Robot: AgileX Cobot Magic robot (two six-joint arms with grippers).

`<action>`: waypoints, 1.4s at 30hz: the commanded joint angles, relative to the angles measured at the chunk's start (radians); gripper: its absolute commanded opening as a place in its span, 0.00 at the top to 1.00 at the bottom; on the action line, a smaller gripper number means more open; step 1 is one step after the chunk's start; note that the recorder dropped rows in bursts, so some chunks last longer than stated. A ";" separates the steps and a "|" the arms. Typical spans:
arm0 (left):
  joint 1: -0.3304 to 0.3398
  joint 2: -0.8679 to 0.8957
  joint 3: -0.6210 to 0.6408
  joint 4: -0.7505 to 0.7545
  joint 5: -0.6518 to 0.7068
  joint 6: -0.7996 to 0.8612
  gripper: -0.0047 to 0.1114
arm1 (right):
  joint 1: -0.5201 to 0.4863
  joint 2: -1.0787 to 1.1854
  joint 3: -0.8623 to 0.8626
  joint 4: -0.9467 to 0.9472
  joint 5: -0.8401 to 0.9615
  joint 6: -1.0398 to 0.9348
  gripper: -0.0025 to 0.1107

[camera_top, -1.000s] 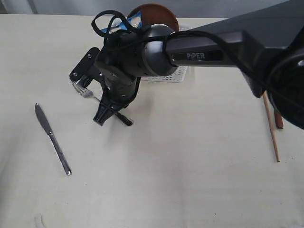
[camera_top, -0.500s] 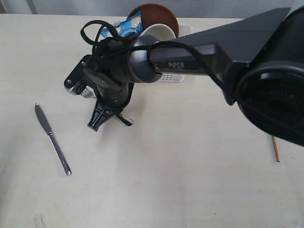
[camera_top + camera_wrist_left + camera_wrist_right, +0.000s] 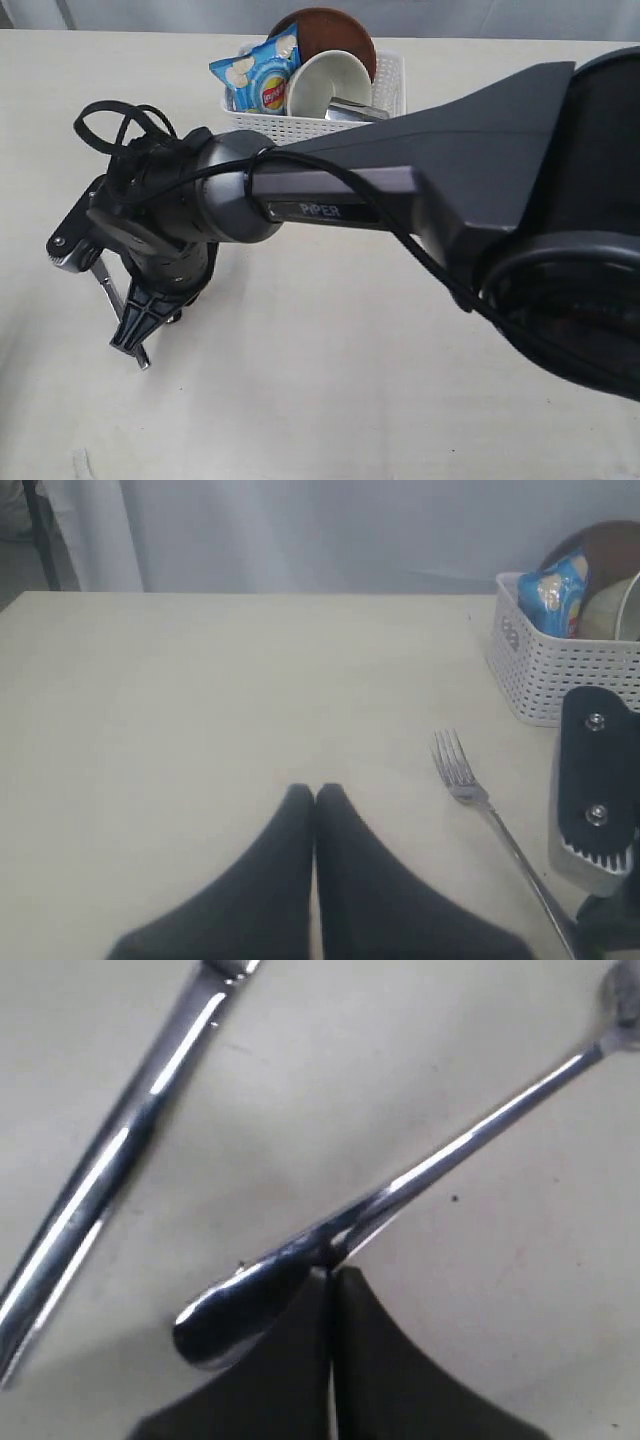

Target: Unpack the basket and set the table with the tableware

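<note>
My right gripper (image 3: pixel 125 338) reaches across to the left side of the table (image 3: pixel 330 400) and is shut on the handle of the steel fork (image 3: pixel 470 1140). The fork lies low over the tabletop, close beside the steel knife (image 3: pixel 110 1175); only the knife's end (image 3: pixel 142 360) shows past the fingers in the exterior view. My left gripper (image 3: pixel 315 796) is shut and holds nothing, with the fork's tines (image 3: pixel 455 765) a short way off. The white basket (image 3: pixel 390 85) at the back holds a pale bowl (image 3: pixel 325 85), a reddish-brown plate (image 3: pixel 325 28) and a steel cup (image 3: pixel 355 110).
A blue chips bag (image 3: pixel 258 75) leans in the basket's left end. The right arm's dark link (image 3: pixel 450 190) stretches across the middle and right of the table and hides what lies beneath it.
The right arm has swung left and toward the front edge with the fork, from beside the basket to over the knife. The basket's contents have come into view.
</note>
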 commanded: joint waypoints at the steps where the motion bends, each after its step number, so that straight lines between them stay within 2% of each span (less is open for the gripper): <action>1: 0.003 -0.004 0.002 0.008 -0.010 0.004 0.96 | 0.013 0.012 0.010 0.056 0.038 -0.009 0.98; 8: 0.003 -0.004 0.002 0.008 -0.010 0.004 0.96 | 0.013 -0.078 0.010 0.050 0.041 0.006 0.98; 12: 0.003 -0.004 0.002 0.008 -0.010 0.004 0.96 | 0.003 -0.133 0.004 0.033 -0.043 -0.017 0.98; 18: 0.003 -0.004 0.002 0.008 -0.010 0.004 0.96 | -0.077 -0.098 -0.110 0.037 -0.039 -0.017 0.98; 20: 0.003 -0.004 0.002 0.008 -0.010 0.004 0.96 | -0.109 -0.061 -0.173 0.110 -0.010 -0.072 0.98; 22: 0.003 -0.004 0.002 0.008 -0.010 0.004 0.96 | -0.106 -0.034 -0.177 0.173 -0.012 -0.162 0.98; 28: 0.003 -0.004 0.002 0.008 -0.010 0.004 0.96 | -0.084 0.071 -0.177 0.247 -0.010 -0.200 0.98; 42: 0.003 -0.004 0.002 0.008 -0.010 0.004 0.96 | 0.011 0.099 -0.177 0.248 0.032 -0.203 0.98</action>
